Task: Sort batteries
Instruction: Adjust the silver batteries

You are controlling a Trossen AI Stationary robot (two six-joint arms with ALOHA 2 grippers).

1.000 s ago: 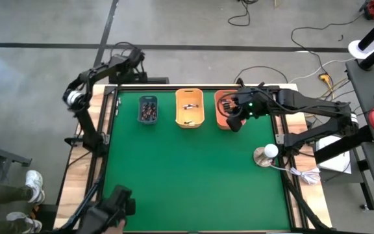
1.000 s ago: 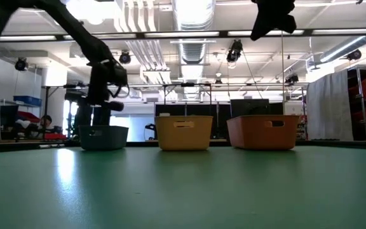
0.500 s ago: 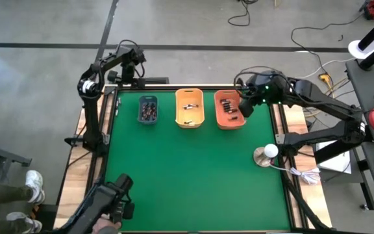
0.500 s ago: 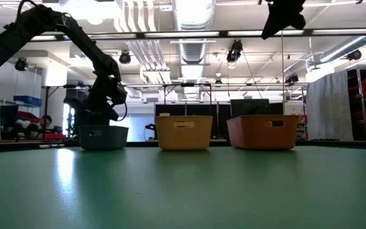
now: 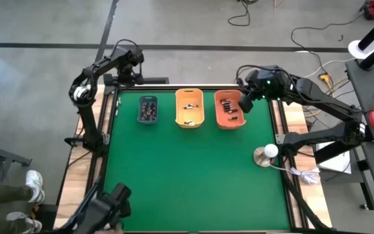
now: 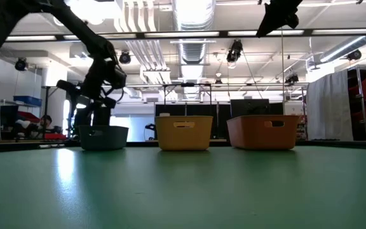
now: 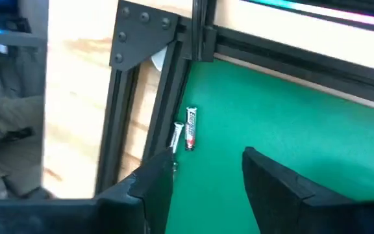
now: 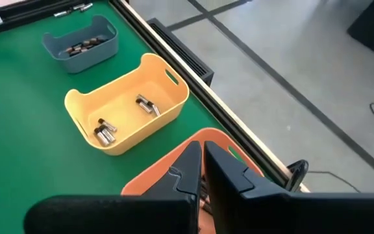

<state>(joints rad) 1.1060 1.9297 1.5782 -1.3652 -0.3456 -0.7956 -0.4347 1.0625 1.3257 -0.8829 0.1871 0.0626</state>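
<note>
- Nearest thing to the left gripper: three loose batteries lying close together on the green mat, tucked right against the black frame rail at the table's far left corner. From the gripper's wrist camera they sit just ahead of its fingers, around 11 o'clock. The fingers are spread apart with nothing between them.
- All three cells have their long axes running roughly parallel to the rail. My guess is the jaws need to straddle them crosswise, and the rail crowding one side could make that awkward.
- From overhead, the left gripper hangs over that far left corner, at about 11 o'clock from the grey-blue bin. It's clearly the closer arm for those three strays.
- Moving out: the grey-blue bin holds a pile of dark cells, the yellow bin has a few light ones, and the orange bin holds several more.
- Farthest off: the right gripper hovers above the orange bin's right edge, at roughly 3 o'clock of the bin row. Its fingers are pinched together and look empty.
- It's well apart from the loose trio, so I'd leave that pick to the left arm.
</note>
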